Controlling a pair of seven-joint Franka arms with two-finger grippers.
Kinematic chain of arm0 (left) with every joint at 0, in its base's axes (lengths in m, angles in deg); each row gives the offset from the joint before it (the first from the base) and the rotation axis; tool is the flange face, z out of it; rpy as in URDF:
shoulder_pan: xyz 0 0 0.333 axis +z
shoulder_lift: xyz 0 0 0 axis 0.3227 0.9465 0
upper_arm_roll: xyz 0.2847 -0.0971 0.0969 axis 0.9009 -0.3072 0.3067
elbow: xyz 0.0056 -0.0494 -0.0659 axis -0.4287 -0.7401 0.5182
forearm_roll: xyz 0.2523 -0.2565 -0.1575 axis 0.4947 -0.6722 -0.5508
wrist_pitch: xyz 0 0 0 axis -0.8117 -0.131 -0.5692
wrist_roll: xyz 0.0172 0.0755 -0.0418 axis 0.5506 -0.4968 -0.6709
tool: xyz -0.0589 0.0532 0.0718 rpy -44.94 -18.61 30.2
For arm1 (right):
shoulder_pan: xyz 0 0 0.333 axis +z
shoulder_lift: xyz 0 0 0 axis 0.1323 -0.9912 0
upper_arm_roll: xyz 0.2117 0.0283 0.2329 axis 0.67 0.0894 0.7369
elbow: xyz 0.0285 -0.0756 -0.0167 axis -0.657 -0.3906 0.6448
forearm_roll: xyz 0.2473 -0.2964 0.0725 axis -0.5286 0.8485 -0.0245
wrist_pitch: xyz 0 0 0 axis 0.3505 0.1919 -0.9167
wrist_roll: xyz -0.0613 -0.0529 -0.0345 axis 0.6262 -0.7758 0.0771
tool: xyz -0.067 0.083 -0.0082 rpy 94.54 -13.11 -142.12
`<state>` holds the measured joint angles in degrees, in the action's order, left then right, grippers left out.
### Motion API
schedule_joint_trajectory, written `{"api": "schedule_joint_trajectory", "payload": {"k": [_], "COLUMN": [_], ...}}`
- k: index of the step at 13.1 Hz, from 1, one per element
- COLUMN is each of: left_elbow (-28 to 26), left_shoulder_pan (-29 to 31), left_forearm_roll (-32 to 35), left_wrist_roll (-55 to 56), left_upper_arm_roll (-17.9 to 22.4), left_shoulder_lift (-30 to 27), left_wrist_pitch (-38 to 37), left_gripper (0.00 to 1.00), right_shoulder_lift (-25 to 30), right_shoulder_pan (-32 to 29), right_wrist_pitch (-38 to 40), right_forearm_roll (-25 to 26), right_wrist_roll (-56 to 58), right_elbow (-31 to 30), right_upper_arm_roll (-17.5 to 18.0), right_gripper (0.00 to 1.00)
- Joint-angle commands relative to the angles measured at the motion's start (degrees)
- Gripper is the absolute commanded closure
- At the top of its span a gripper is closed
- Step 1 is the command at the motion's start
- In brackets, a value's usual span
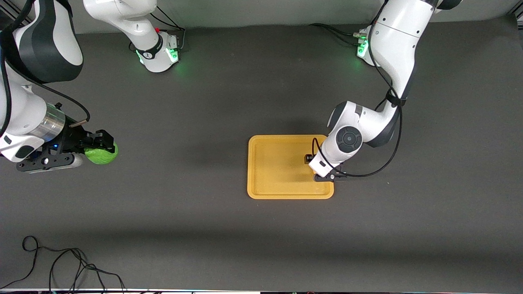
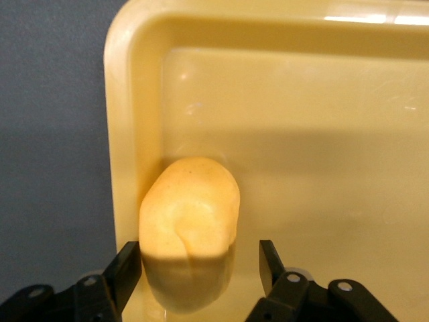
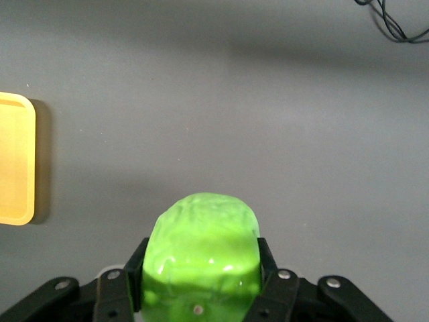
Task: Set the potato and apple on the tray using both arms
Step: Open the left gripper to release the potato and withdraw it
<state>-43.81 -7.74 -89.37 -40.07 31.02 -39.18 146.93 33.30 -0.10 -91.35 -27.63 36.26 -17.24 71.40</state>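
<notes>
The green apple [image 1: 101,155] is gripped in my right gripper [image 1: 103,150], held high over the bare table at the right arm's end; the right wrist view shows the fingers [image 3: 136,268] pressed on both sides of the apple [image 3: 201,248]. The orange-yellow tray [image 1: 273,163] lies mid-table. My left gripper [image 1: 312,161] is low over the tray's end toward the left arm. In the left wrist view the yellow-orange potato [image 2: 191,208] lies in the tray [image 2: 301,168] against its rim, between the open fingers [image 2: 268,265] of the left gripper [image 2: 200,260]. The left arm hides the potato in the front view.
A loose black cable [image 1: 61,265] lies on the table near the front camera, at the right arm's end; it also shows in the right wrist view [image 3: 395,23]. The tray's edge [image 3: 13,161] shows in the right wrist view, apart from the apple.
</notes>
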Motion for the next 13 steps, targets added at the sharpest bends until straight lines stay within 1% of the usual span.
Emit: {"api": "schedule_joint_trajectory", "payload": {"k": [1,2,3,4,5,6,7,8,9,10,12,13], "left_elbow": [1.37,1.38,1.64,2.42,3.3,4.62,6.19,6.82,6.39,5.08,2.97,1.48], "left_shoulder_pan": [-0.33,-0.06,1.07,3.26,5.45,7.39,9.85,12.48,13.64,14.52,17.07,18.38], "left_forearm_roll": [0.35,0.35,0.35,0.61,1.4,2.97,4.03,5.09,6.92,8.42,8.61,8.61], "left_wrist_roll": [1.43,1.17,0.56,0.03,-1.89,-5.65,-8.39,-10.07,-11.91,-14.37,-17.19,-20.68], "left_upper_arm_roll": [0.64,1.08,1.17,1.17,1.17,1.17,1.26,1.17,1.17,1.34,1.26,1.34], "left_shoulder_lift": [-0.96,-3.06,-5.6,-8.33,-11.4,-14.56,-16.86,-19.31,-21.86,-24.32,-29.68,-33.1], "left_wrist_pitch": [-1.77,-2.9,-5.87,-9.91,-15.95,-23.49,-28.79,-31.89,-32.88,-33.15,-33.15,-34.28], "left_gripper": [0.2,0.2,0.13,0.12,0.12,0.12,0.11,0.09,0.02,0.01,0.01,0.01], "right_shoulder_lift": [-3.07,-4.29,-5.61,-7.27,-8.77,-10.7,-12.89,-15.35,-18.42,-21.59,-28.26,-31.6], "right_shoulder_pan": [0.94,2.07,3.39,5.49,8.03,10.15,12.6,15.93,18.84,22.09,28.15,30.97], "right_wrist_pitch": [0.87,0.87,1.21,1.22,1.22,1.22,1.22,1.22,1.22,1.13,0.69,0.43], "right_forearm_roll": [-0.89,-0.89,-0.8,-0.8,-0.89,-0.8,-0.71,-0.63,-0.54,-0.36,-0.27,-0.27], "right_wrist_roll": [0.48,-1.09,-3.71,-6.61,-10.29,-14.68,-18.81,-22.94,-28.12,-32.87,-42.8,-47.2], "right_elbow": [4.74,6.31,8.16,9.83,11.41,13.17,15.01,17.38,20.62,24.05,31.08,34.51], "right_upper_arm_roll": [-0.37,-0.37,-0.37,-0.37,-0.37,-0.37,-0.37,-0.37,-0.37,-0.45,-0.46,-0.46], "right_gripper": [0.65,0.65,0.65,0.65,0.65,0.65,0.65,0.65,0.65,0.65,0.65,0.65]}}
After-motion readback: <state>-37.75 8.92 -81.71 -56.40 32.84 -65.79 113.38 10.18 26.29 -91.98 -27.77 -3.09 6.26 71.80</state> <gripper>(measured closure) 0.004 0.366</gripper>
